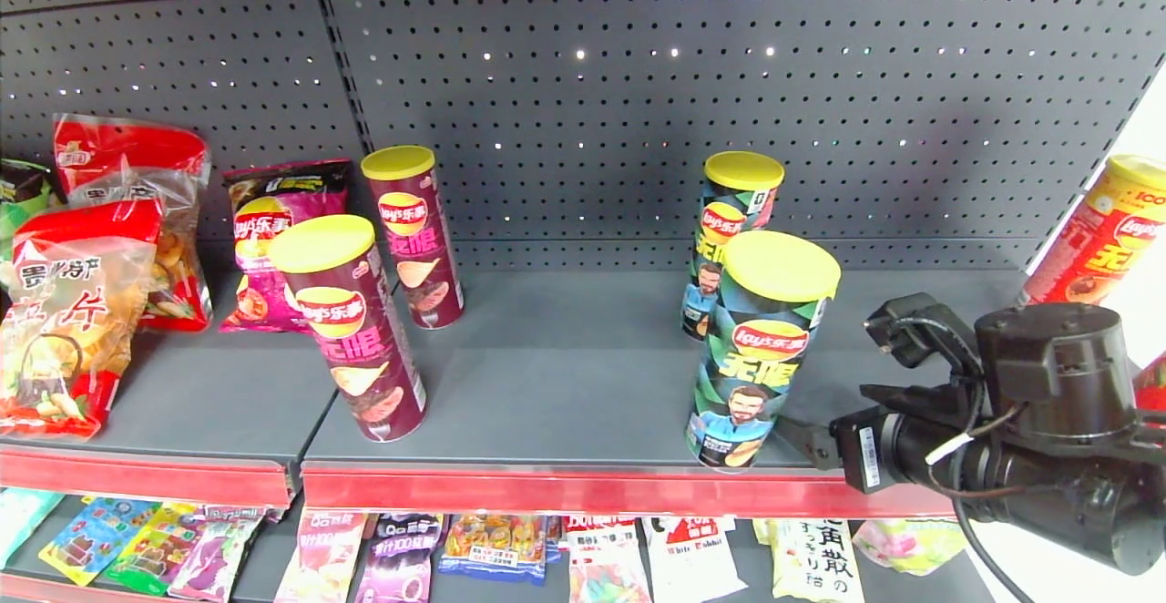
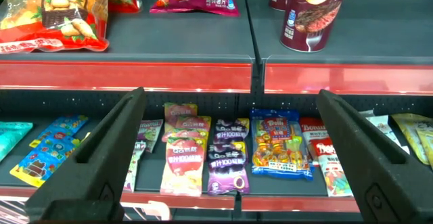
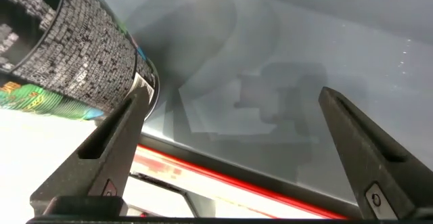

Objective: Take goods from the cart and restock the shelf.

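A green chip can (image 1: 761, 348) with a yellow lid stands upright at the front edge of the grey shelf (image 1: 565, 375), with a second green can (image 1: 733, 220) behind it. My right gripper (image 1: 824, 425) is just right of the front can's base, open, with nothing between its fingers. In the right wrist view the can (image 3: 74, 55) stands beside one finger (image 3: 115, 149) of that gripper (image 3: 235, 95), over the shelf board (image 3: 270, 82). My left gripper (image 2: 231, 94) is open and empty in front of the shelf's red front strip (image 2: 203, 78).
Two maroon cans (image 1: 351, 325) (image 1: 414, 234) stand left of centre, with snack bags (image 1: 73, 311) at the far left. A red can (image 1: 1098, 234) leans at the right end. Candy packets (image 2: 230, 153) fill the lower shelf. Bare shelf lies between the maroon and green cans.
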{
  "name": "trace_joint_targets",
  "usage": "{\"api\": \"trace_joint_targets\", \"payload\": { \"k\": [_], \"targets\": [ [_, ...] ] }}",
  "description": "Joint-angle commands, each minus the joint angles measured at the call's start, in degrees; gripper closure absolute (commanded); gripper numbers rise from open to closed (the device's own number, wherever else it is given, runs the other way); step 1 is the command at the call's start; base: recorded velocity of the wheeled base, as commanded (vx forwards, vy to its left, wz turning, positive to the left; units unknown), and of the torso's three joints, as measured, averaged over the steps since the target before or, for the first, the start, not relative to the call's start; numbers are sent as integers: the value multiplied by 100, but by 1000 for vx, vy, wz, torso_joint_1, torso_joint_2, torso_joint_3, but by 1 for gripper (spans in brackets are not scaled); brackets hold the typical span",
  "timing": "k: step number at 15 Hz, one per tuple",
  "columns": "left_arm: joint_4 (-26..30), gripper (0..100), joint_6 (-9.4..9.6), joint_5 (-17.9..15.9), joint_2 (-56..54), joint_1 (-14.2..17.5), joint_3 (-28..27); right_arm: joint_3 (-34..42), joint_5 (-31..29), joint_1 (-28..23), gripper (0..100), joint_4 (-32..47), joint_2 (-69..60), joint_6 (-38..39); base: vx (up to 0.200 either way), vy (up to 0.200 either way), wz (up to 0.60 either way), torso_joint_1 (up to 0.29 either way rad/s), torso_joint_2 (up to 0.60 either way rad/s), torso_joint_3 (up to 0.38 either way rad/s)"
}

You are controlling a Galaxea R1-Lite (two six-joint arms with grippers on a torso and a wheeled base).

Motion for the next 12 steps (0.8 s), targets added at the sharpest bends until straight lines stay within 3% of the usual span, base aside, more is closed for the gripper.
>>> {"api": "trace_joint_targets", "payload": {
  "k": [1, 6, 9, 12],
  "targets": [
    [0, 0, -1, 2, 7, 0, 1, 6, 3, 49, 0, -3, 8, 15, 0, 0, 0, 0, 0, 0],
    [0, 0, -1, 2, 7, 0, 1, 32, 3, 23, 0, -3, -28, 6, 0, 0, 0, 0, 0, 0],
    [0, 0, -1, 2, 7, 0, 1, 199, 3, -399, 0, 76, -379, -38, 0, 0, 0, 0, 0, 0],
    [0, 0, -1, 2, 7, 0, 1, 357, -6, -496, 0, 94, -687, -214, 0, 0, 0, 0, 0, 0]
  ]
}}
